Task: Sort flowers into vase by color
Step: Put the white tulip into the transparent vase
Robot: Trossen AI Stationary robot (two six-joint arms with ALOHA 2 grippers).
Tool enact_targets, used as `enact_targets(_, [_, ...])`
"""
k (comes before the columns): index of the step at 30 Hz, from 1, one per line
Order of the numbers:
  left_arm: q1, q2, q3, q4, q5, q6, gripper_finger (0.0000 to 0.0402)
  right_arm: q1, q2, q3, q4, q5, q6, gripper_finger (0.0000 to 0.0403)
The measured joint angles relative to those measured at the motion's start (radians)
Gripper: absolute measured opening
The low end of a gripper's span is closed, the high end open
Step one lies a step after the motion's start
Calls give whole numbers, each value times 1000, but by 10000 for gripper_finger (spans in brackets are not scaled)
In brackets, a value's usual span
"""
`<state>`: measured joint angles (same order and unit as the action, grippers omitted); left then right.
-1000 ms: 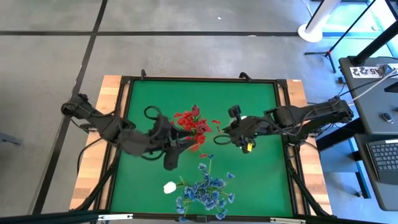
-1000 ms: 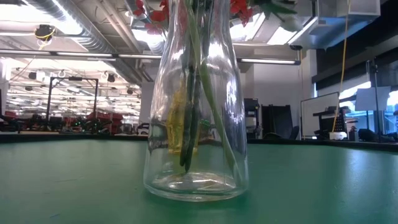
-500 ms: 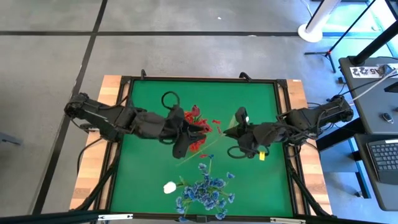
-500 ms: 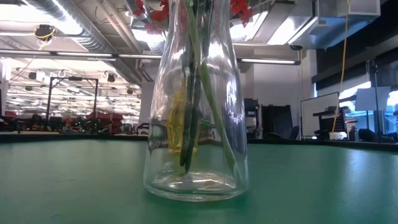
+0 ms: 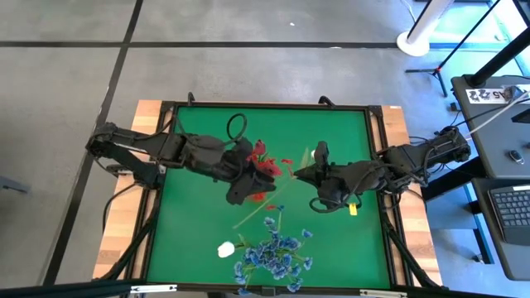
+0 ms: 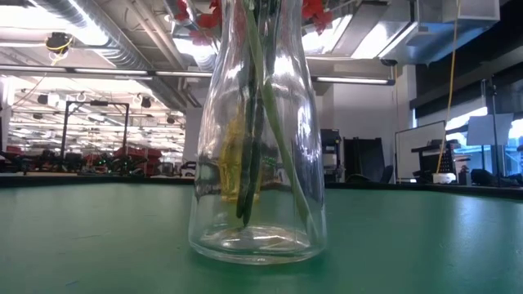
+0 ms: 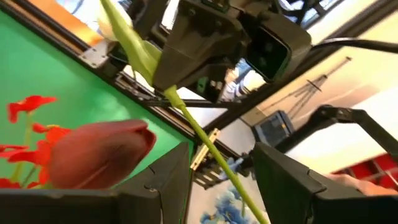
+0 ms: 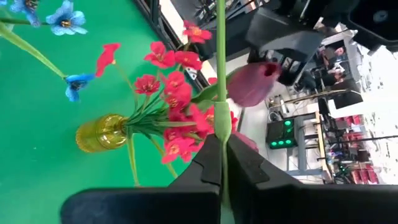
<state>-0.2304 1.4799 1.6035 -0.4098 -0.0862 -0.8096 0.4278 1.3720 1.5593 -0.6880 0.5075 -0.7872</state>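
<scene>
Right pincer [image 8: 221, 163] clenched on green tulip stem [image 8: 220, 56], held over bench [image 5: 331, 240] beside red-flower vase [image 5: 263, 170]. Left pincer [image 7: 221, 180] spread around same stem, dark pink tulip [image 7: 99, 152] alongside.

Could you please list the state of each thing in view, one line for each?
Vase: upright on the table, holding green stems with red blossoms.
White flower: standing in a clear vase.
Blue flowers: standing in the clear vase in a bunch.
Stem: off the table, pinched in the right hand.
Right hand: shut on the stem.
Left hand: open, stem passing between its fingers.
</scene>
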Motion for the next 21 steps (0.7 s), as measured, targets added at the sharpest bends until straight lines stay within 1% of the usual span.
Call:
enact_targets(3, [5,-8,14,-9,23,11,173,0,0,0,4,4,-6,4])
enact_targets(7, [13,-11,65,-5,22,65,173,0,0,0,10,16,-6,4])
enact_targets(10, [27,-13,71,-7,20,83,173,0,0,0,21,16,-13,4])
enact_targets(14, [48,-10,71,-56,-17,79,173,0,0,0,78,17,-102,4])
enact_targets(21, [62,5,71,-45,3,53,173,-3,0,0,123,17,-216,4])
